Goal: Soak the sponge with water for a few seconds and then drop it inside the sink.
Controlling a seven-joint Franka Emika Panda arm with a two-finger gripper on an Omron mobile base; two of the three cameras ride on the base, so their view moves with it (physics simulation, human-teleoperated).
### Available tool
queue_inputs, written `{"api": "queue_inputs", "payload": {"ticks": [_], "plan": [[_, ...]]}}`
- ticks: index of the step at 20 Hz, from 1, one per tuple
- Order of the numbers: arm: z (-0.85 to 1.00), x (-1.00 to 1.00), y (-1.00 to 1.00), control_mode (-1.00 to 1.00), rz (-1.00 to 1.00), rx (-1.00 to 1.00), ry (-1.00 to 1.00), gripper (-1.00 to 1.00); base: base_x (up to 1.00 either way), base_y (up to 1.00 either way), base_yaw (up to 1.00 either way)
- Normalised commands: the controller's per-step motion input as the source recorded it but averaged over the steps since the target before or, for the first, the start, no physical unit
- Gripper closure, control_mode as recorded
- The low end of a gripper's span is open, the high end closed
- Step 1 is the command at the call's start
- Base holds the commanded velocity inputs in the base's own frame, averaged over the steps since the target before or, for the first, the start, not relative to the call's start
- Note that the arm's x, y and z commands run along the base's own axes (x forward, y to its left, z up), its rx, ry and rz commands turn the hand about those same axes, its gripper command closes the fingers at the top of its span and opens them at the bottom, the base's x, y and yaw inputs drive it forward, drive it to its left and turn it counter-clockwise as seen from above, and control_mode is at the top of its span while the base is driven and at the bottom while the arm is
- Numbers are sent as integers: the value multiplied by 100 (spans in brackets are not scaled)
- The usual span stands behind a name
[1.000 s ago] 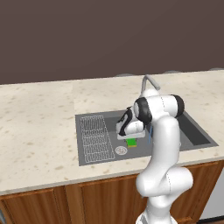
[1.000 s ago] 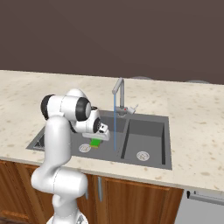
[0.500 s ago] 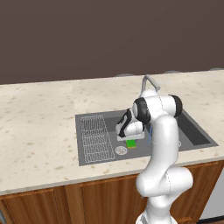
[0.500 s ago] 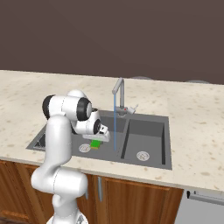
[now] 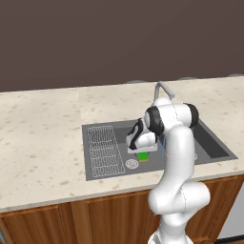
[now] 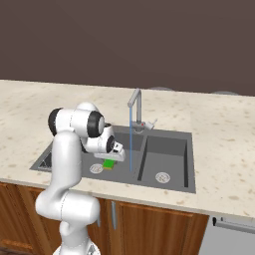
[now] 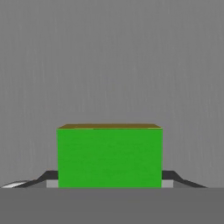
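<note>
Hand view shows the sponge (image 7: 109, 157), bright green with a thin yellow-brown edge, clamped between the gripper (image 7: 109, 181) fingers over the sink (image 6: 169, 149); the water (image 6: 130, 144) falls just beside it.

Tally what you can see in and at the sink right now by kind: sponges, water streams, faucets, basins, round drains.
Sponges: 1, the sponge, between the gripper fingers.
Water streams: 1, the water.
Faucets: 1, the faucet.
Basins of the sink: 2.
Round drains: 2, the left drain and the right drain.
Total: 7.
</note>
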Motion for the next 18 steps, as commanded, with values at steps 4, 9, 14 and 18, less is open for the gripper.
{"api": "queue_inputs", "payload": {"ticks": [4, 9, 14, 18], "plan": [[0, 0, 0, -100, 0, 0, 0, -100, 0, 0, 0], [0, 0, 0, -100, 1, 0, 0, -100, 0, 0, 0], [30, -3, 1, -100, 3, 0, -4, -100, 0, 0, 0], [53, -22, 7, -100, 2, 0, -5, -100, 0, 0, 0]]}}
